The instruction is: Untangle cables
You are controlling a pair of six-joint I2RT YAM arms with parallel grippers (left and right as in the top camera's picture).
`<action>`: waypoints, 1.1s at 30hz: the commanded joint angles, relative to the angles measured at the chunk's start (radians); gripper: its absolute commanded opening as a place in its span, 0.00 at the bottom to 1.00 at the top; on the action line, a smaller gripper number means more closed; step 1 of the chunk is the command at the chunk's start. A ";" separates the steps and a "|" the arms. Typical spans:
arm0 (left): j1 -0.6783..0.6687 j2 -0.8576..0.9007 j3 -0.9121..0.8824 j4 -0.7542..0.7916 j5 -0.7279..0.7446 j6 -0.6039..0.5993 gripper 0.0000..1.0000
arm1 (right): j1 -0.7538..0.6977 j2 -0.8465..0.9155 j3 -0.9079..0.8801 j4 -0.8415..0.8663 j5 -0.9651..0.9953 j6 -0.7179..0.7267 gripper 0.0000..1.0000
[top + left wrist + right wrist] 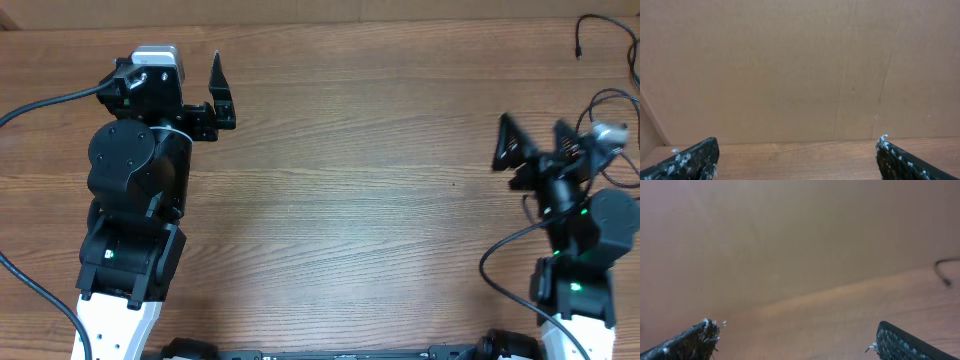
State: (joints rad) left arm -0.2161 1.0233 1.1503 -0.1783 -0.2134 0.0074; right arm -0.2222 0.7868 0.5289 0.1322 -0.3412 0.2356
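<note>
Plainly, arms: both sit back at the sides of the table (350, 200), one at the left of the frame and one at the right, probably a ready pose with no cable work begun.
Left gripper (222, 92): jaws spread wide with nothing between them. In its wrist view the left gripper (797, 162) frames only bare wood and a brown board behind.
Right gripper (533, 145): jaws also wide apart and empty, aimed toward the upper part of the frame. It is the nearer of the two to the wires, so it is likely the one to reach first.
Cables (600, 20): upper right corner of the overhead frame, well apart from both grippers and partly cut off by the edge.
Cable in right wrist view: a thin dark hook (940, 270) at the right edge.
Plug end (578, 50): points toward the lower edge of the frame.
Long axis: from the plug the strand rises, then arcs rightward out of frame.
Tangle: mostly out of view, so cannot tell how knotted.
Loops by the right arm: cannot tell if they are task wires or arm wiring.
</note>
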 commanded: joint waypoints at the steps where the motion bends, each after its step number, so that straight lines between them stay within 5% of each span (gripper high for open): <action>1: -0.002 -0.003 -0.012 0.006 0.009 0.016 1.00 | -0.003 -0.044 -0.094 0.057 -0.129 -0.069 1.00; 11: -0.002 0.003 -0.012 0.004 0.009 0.016 1.00 | -0.003 -0.065 -0.330 0.142 -0.128 -0.100 1.00; 21: -0.002 0.003 -0.012 0.008 0.031 0.015 1.00 | -0.003 -0.059 -0.346 -0.034 0.027 -0.107 1.00; 33: -0.002 0.003 -0.012 0.029 0.032 -0.087 1.00 | -0.003 0.002 -0.346 -0.042 0.027 -0.106 1.00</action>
State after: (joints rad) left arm -0.2161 1.0241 1.1496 -0.1558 -0.1940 -0.0280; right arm -0.2222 0.7723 0.1894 0.0864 -0.3286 0.1368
